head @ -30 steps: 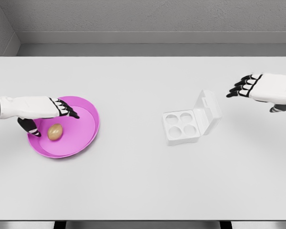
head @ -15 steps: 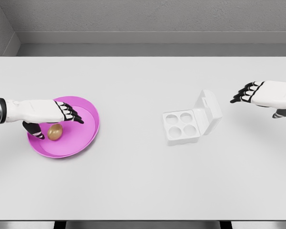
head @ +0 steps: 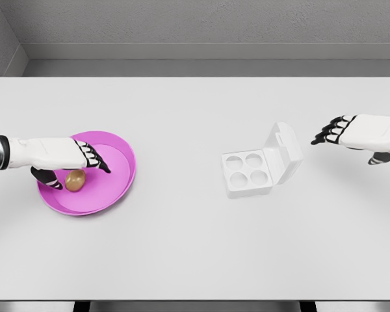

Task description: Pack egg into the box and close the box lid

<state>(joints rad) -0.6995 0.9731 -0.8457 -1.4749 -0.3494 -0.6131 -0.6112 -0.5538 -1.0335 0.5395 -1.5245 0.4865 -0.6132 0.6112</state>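
Note:
A brown egg (head: 75,180) lies in a pink plate (head: 117,185) at the table's left. My left hand (head: 71,162) hovers just over the egg, thumb on its left and fingers spread above and to its right, open and not closed on it. A white egg box (head: 248,173) with several empty cups sits right of centre, its lid (head: 284,149) standing open and tilted back to the right. My right hand (head: 341,132) hangs open in the air to the right of the lid, fingers pointing left toward it, apart from it.
The white table (head: 182,247) spreads wide between the plate and the box. Its front edge runs along the bottom of the view, and a grey wall stands behind the far edge.
My left hand has lowered and drawn closer over the egg. The right hand has dropped slightly and shifted right, still clear of the lid. Egg and box have not moved.

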